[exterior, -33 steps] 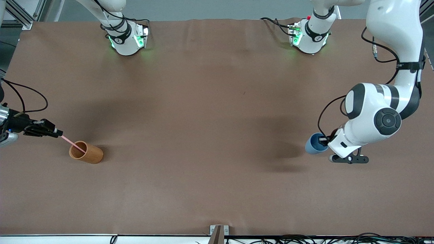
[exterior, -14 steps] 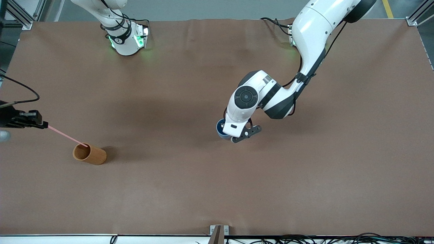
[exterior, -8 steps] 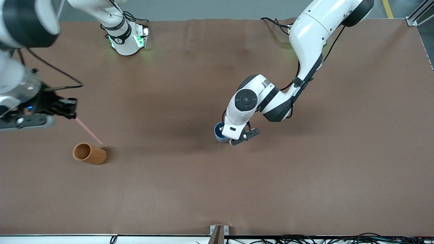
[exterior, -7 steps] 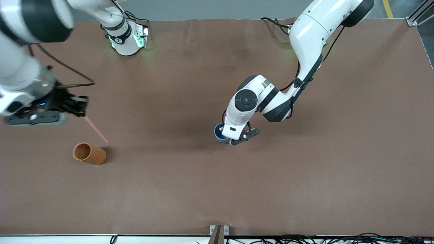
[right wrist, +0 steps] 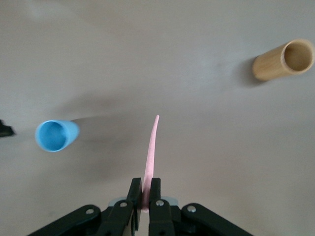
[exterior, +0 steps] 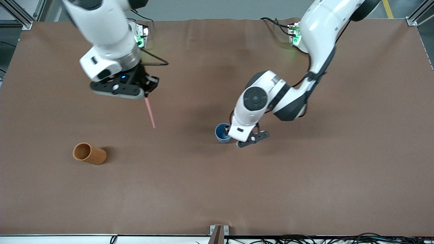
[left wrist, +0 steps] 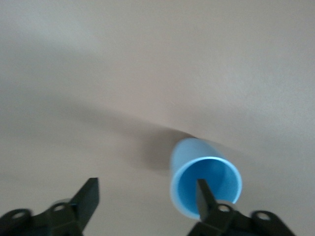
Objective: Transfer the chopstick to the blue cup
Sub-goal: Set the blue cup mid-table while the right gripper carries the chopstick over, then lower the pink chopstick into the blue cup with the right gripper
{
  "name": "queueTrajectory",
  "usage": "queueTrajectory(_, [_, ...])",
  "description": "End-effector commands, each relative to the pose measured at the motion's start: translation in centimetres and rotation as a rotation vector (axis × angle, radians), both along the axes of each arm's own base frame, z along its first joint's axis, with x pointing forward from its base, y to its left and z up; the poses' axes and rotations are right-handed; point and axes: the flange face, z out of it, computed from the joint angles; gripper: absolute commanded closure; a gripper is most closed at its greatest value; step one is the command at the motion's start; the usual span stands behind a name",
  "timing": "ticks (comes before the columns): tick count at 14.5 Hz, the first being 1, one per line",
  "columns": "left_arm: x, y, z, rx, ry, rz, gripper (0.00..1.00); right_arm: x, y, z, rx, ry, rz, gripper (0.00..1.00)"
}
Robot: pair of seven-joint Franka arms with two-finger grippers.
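The chopstick (exterior: 149, 113) is out of the brown cup (exterior: 89, 154), clamped in the right pincer (exterior: 146, 96) over mid-counter. The blue cup (exterior: 222, 132) stands at the counter's centre, the left pincer (left wrist: 142, 194) spread open beside it. Insertion remains.

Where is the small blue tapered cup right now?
The small blue tapered cup stands upright mid-table, beside the left gripper, whose fingers are open, with one finger at its rim.
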Motion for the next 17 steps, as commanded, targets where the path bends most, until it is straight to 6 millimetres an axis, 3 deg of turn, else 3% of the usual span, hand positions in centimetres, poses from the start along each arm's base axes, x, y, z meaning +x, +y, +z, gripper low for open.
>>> queueTrajectory(1, [0.8,7.0,8.2,0.053,-0.036,-0.09,0.0,-2.7,5.2,0.8,0.037,-0.063,-0.068,0.95])
queueTrajectory(3, [1.4,10.6,11.5,0.05,-0.048,-0.143,0.0,-3.8,8.9,-0.7,0.067,-0.083,-0.091,0.95])
queueTrajectory(6, [2.8,18.8,15.8,-0.002,-0.041,-0.193,0.0,-5.0,13.6,-3.3,0.11,-0.109,-0.093,0.95])
queueTrajectory(9, [2.6,25.8,19.8,0.008,-0.058,-0.245,0.0,-5.0,16.4,-5.4,0.155,-0.144,-0.063,0.93])
queueTrajectory(11, [2.2,29.4,21.6,0.011,-0.064,-0.316,0.0,-4.9,18.1,-6.8,0.188,-0.178,-0.033,0.93])
queueTrajectory(12, [1.4,30.8,22.9,0.011,-0.059,-0.355,0.0,-5.3,19.0,-7.6,0.191,-0.182,-0.019,0.93])
queueTrajectory(15, [-1.6,32.1,26.9,0.013,-0.055,-0.399,0.0,-6.0,20.6,-10.4,0.166,-0.159,0.006,0.93])
queueTrajectory(17, [-1.9,31.3,27.2,0.014,-0.058,-0.397,0.0,-6.3,21.3,-11.9,0.149,-0.144,0.017,0.93])
